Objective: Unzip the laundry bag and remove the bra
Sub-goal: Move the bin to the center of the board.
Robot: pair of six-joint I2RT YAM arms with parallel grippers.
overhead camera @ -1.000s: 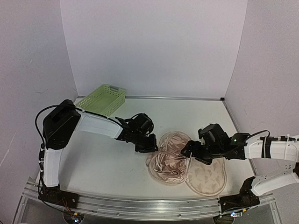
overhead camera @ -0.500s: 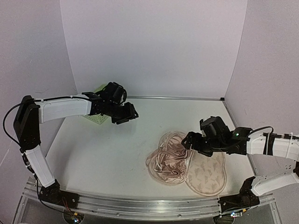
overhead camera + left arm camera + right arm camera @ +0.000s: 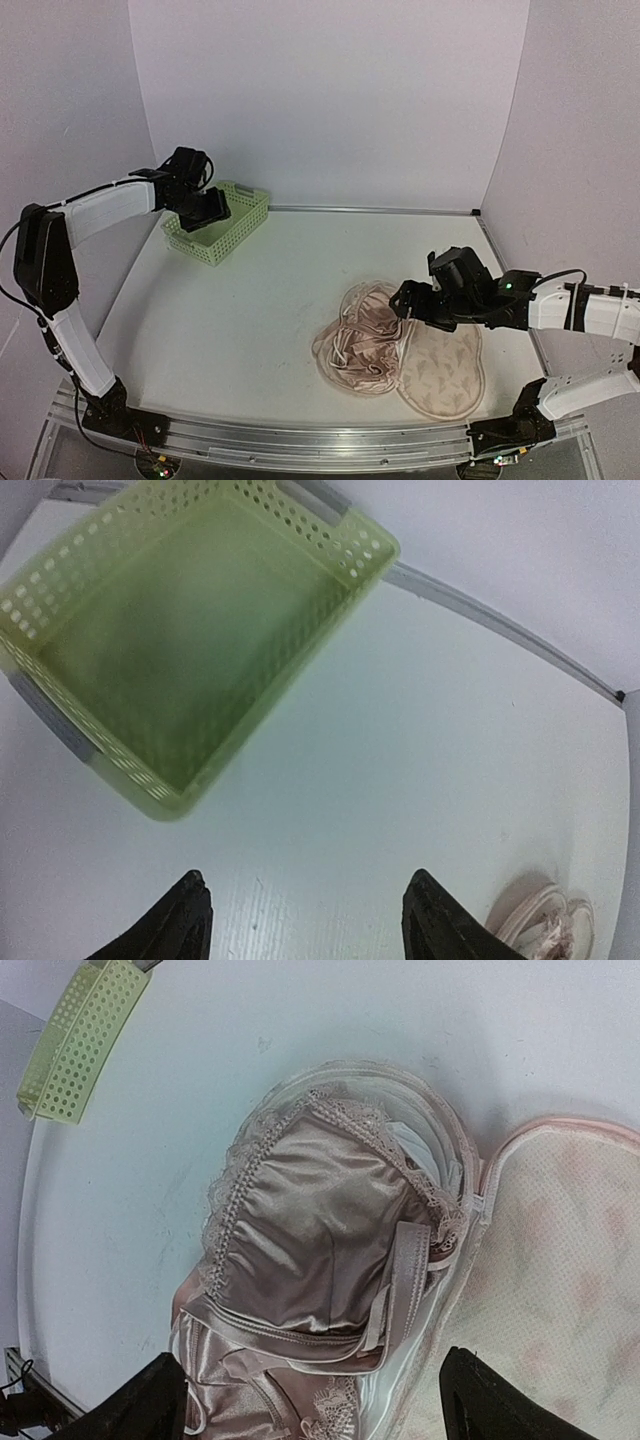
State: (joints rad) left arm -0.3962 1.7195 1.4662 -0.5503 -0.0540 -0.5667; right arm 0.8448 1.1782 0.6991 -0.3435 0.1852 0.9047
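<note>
The laundry bag (image 3: 445,380) lies open at the front right of the table, its patterned flap spread flat. The shiny pink bra (image 3: 358,335) lies bunched in the bag's left half. In the right wrist view the bra (image 3: 310,1240) fills the middle, with the bag's pale lining (image 3: 560,1270) on the right. My right gripper (image 3: 404,299) hovers open and empty just over the bra's right edge (image 3: 315,1400). My left gripper (image 3: 207,211) is open and empty, raised at the back left, far from the bag (image 3: 307,905).
A light green lattice basket (image 3: 245,212) stands at the back left against the wall, right below my left gripper; it looks empty in the left wrist view (image 3: 300,610). Its corner shows in the right wrist view (image 3: 80,1045). The walls close in at the back and on both sides.
My left arm has swung away from the bag, from the table's middle to the back left over the basket. My right gripper has shifted slightly up off the bag.
</note>
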